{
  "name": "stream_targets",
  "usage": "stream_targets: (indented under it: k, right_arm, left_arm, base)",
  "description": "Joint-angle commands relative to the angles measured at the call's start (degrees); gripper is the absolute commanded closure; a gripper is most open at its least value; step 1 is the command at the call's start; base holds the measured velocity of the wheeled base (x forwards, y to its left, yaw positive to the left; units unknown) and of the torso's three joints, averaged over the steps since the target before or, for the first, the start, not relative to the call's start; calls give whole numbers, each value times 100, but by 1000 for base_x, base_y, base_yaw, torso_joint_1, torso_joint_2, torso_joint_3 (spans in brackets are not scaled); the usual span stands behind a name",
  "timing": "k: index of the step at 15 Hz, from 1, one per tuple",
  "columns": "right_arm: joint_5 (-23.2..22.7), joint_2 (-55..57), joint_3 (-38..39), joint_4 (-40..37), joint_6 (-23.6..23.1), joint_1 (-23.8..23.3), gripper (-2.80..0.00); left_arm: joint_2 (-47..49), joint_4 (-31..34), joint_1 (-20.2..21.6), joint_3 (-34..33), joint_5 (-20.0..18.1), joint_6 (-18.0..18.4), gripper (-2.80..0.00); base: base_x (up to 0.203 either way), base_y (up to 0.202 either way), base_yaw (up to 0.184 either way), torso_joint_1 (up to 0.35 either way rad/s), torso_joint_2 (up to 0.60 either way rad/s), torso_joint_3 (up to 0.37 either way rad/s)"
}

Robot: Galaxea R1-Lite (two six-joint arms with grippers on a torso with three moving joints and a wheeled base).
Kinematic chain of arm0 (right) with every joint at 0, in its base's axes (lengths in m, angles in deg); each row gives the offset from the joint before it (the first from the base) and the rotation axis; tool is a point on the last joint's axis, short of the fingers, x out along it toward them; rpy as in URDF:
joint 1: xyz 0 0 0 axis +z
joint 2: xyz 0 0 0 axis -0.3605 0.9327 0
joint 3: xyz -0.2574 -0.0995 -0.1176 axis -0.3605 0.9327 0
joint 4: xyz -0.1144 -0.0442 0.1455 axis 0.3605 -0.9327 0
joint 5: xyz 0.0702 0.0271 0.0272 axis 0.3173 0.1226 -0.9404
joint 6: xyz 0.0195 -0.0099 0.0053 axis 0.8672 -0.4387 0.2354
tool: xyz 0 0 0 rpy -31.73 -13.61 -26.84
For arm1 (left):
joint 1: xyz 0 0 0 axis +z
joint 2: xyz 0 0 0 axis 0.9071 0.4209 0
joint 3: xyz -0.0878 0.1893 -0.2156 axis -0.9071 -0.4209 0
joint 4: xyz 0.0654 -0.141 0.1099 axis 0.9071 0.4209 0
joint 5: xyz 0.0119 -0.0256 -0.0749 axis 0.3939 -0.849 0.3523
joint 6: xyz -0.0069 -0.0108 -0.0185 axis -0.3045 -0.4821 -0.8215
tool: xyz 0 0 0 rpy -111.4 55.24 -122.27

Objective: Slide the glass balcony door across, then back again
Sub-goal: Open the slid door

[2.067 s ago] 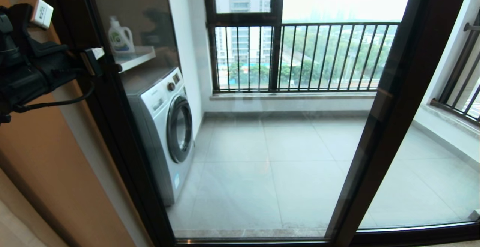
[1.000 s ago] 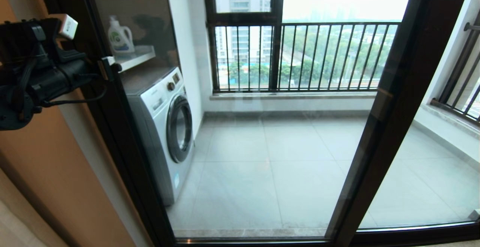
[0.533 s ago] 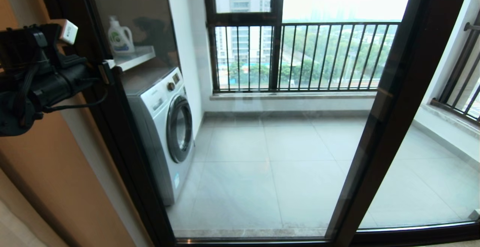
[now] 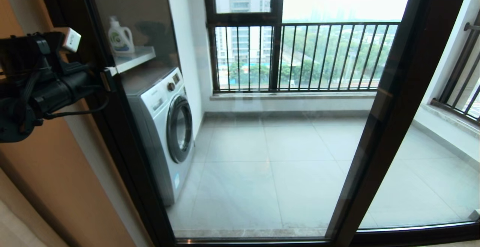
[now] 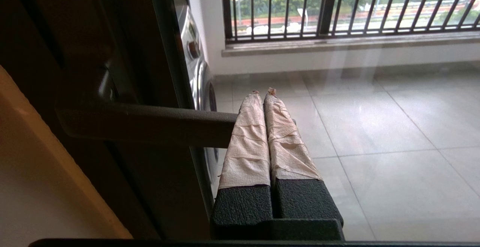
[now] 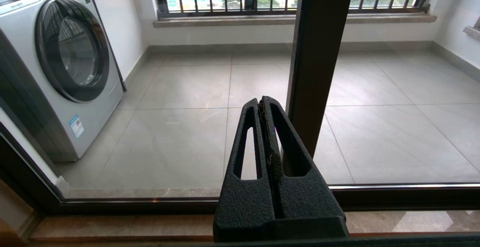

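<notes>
The glass balcony door (image 4: 262, 127) fills the head view; its top and bottom rails are cut off by the picture edges. Its left upright sits directly ahead of the left claw (image 4: 107, 75), its right upright (image 4: 390, 112) well off to that claw's right. Beyond the right upright, a second glass panel (image 4: 431, 164) runs out of the picture.

Behind the glass, ahead and to the right of the left claw: a washing machine (image 4: 165, 127), partly covered by the door's left upright, and a detergent bottle (image 4: 120, 37) on a shelf (image 4: 135, 57) above it. The balcony floor (image 4: 281, 164) lies open up to the railing (image 4: 318, 56).

Left claw: taped fingers (image 5: 249, 134) pressed together, nothing between them, tips close to the glass. The door handle (image 5: 146, 123) crosses just beside them; whether it touches is hard to tell.

Right claw (image 6: 264, 106): low down, fingers together, holding nothing, pointing at the glass just left of the right upright (image 6: 318, 52). It does not show in the head view.
</notes>
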Motion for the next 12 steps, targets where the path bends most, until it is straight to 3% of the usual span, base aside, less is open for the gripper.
stream_targets:
  k: [1,9,12]
  right_arm:
    - [-3,2,70,3,2,1,0]
    - [-3,2,70,3,-1,1,0]
    - [-3,2,62,3,0,1,0]
  left_arm:
    - [36,-33,5,-55,-5,-8,0]
    - [51,-47,184,-360,-1,0,0]
    - [75,-686,394,-793,-24,-5,0]
  base:
    - [0,0,0,0,0,0]
    - [0,0,0,0,0,0]
    - [0,0,0,0,0,0]
